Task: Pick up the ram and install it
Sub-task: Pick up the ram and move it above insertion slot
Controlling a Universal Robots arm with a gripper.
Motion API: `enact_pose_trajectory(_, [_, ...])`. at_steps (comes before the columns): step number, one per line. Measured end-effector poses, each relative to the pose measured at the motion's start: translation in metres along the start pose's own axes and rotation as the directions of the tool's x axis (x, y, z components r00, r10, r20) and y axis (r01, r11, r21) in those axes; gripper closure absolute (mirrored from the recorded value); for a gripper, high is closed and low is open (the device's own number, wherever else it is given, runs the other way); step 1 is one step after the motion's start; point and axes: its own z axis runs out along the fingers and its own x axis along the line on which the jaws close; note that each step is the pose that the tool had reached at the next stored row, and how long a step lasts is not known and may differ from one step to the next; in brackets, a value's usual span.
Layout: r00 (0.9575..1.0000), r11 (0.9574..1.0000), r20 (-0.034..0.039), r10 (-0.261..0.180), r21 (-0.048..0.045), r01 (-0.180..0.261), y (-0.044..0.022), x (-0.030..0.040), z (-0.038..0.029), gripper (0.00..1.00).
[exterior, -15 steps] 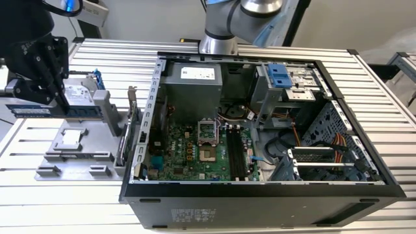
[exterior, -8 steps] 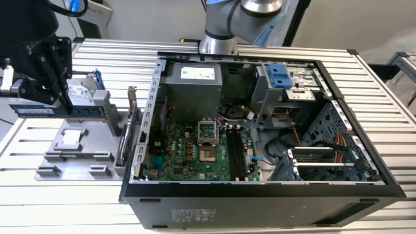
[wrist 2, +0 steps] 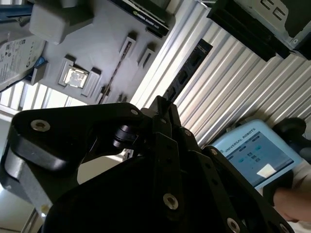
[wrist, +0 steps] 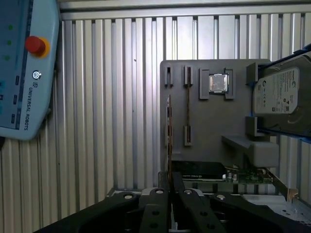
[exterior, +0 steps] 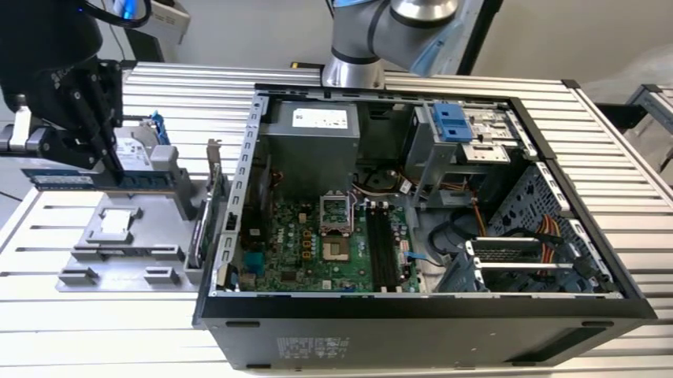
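Note:
The ram [exterior: 63, 179] is a long dark-blue strip held level above the grey parts fixture [exterior: 137, 252] at the exterior view's left. My black gripper [exterior: 107, 167] is shut on it from above. In the first wrist view the ram [wrist: 169, 141] shows edge-on as a thin line running out from between my fingertips, with the gripper [wrist: 170, 196] closed around it. The open computer case [exterior: 242, 197] holds the green motherboard [exterior: 305, 252], whose long black memory slots [exterior: 384, 248] lie apart from the ram, toward the exterior view's right.
A silver hard drive [wrist: 284, 97] with blue rails and a processor chip [wrist: 218, 82] rest on the fixture [wrist: 214, 126]. A card [exterior: 216, 197] stands upright between fixture and case. A teach pendant [wrist: 24, 68] lies on the slatted table, with a hand [wrist 2: 289, 206] at it.

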Motion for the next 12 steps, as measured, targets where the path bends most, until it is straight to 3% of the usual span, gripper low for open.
enact_pose_trajectory(12, [1.0, 1.0, 0.0, 0.0, 0.0, 0.0, -0.0076, -0.0001, -0.0002, 1.0])
